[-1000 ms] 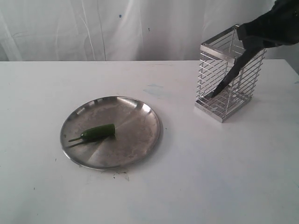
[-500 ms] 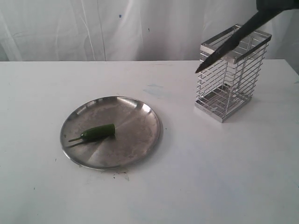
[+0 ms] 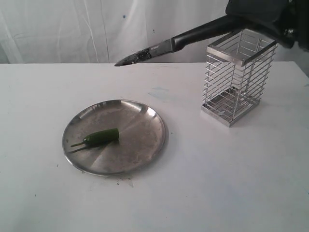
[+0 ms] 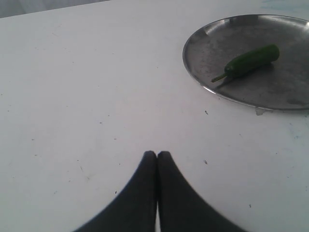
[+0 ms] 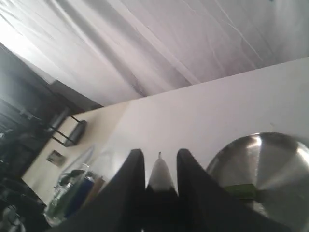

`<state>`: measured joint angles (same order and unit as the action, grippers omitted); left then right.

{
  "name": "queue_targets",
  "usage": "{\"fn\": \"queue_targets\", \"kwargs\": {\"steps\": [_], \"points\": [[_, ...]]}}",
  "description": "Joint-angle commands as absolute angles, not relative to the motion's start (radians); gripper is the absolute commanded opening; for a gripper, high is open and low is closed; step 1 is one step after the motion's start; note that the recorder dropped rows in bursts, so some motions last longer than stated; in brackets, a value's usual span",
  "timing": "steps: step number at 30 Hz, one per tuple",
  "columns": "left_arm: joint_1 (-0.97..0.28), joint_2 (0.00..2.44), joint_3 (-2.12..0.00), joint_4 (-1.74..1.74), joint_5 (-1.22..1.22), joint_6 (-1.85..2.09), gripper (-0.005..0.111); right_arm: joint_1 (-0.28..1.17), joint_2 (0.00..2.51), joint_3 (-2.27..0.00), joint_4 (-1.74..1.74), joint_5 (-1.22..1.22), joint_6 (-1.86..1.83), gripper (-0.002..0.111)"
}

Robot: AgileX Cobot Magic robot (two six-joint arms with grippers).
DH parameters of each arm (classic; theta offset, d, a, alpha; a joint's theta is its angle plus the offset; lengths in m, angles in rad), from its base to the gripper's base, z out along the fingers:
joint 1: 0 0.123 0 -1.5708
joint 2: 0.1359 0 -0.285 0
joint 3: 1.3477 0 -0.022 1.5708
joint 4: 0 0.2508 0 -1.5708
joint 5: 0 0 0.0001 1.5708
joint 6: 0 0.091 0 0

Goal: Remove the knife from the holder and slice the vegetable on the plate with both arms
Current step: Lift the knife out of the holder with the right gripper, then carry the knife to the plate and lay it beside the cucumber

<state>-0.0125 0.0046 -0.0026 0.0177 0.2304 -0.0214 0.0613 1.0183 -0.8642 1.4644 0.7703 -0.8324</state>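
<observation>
The black knife [image 3: 169,47] hangs in the air, out of the silver wire holder [image 3: 239,77], blade pointing left over the table. My right gripper [image 5: 160,153] is shut on its handle, the blade [image 5: 160,175] showing between the fingers; in the exterior view that arm is at the top right above the holder. The green chilli [image 3: 101,137] lies on the left half of the steel plate [image 3: 140,123], stem to the left. My left gripper [image 4: 157,153] is shut and empty, hovering over bare table short of the plate [image 4: 212,38] and the chilli [image 4: 248,61].
A white cloth backdrop [image 3: 96,29] closes off the far side of the white table [image 3: 217,174]. In the right wrist view, shelving and bottles [image 5: 72,191] stand beyond the table's edge.
The knife was lifted out of the holder and swung from steeply tilted to nearly level, its tip moving far to the left. The chilli, plate and holder stayed put.
</observation>
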Motion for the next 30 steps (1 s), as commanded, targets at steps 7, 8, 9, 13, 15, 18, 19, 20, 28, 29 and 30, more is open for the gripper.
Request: {"fn": "queue_targets", "kwargs": {"steps": [7, 8, 9, 13, 15, 18, 19, 20, 28, 29, 30], "points": [[-0.013, 0.000, 0.000, 0.013, 0.226, -0.021, 0.000, 0.062, 1.020, -0.537, 1.744, 0.719, -1.076, 0.000], [-0.013, 0.000, 0.000, 0.013, 0.226, -0.021, 0.000, 0.062, 1.020, -0.528, 1.744, 0.714, -1.076, 0.000], [-0.013, 0.000, 0.000, 0.013, 0.226, -0.021, 0.000, 0.062, 1.021, -0.519, 1.744, 0.704, -1.073, 0.000], [-0.013, 0.000, 0.000, 0.013, 0.226, -0.021, 0.000, 0.062, 1.045, -0.500, 1.744, 0.570, -0.880, 0.000], [-0.013, 0.000, 0.000, 0.013, 0.226, -0.021, 0.000, 0.062, 1.052, -0.500, 1.744, 0.427, -0.769, 0.000], [-0.013, 0.000, 0.000, 0.013, 0.226, -0.021, 0.000, 0.062, 1.052, -0.517, 1.744, 0.547, -0.951, 0.000], [-0.013, 0.000, 0.000, 0.013, 0.226, -0.021, 0.000, 0.062, 1.052, -0.522, 1.744, 0.609, -1.008, 0.000], [-0.013, 0.000, 0.000, 0.013, 0.226, -0.021, 0.000, 0.062, 1.052, -0.524, 1.744, 0.672, -1.055, 0.000], [-0.013, 0.000, 0.000, 0.013, 0.226, -0.021, 0.000, 0.126, 1.014, -0.524, 1.744, 0.730, -1.392, 0.000], [-0.013, 0.000, 0.000, 0.013, 0.226, -0.021, 0.000, 0.148, 1.005, -0.524, 1.744, 0.714, -1.394, 0.000], [-0.013, 0.000, 0.000, 0.013, 0.226, -0.021, 0.000, 0.167, 0.999, -0.524, 1.744, 0.694, -1.399, 0.000]]}}
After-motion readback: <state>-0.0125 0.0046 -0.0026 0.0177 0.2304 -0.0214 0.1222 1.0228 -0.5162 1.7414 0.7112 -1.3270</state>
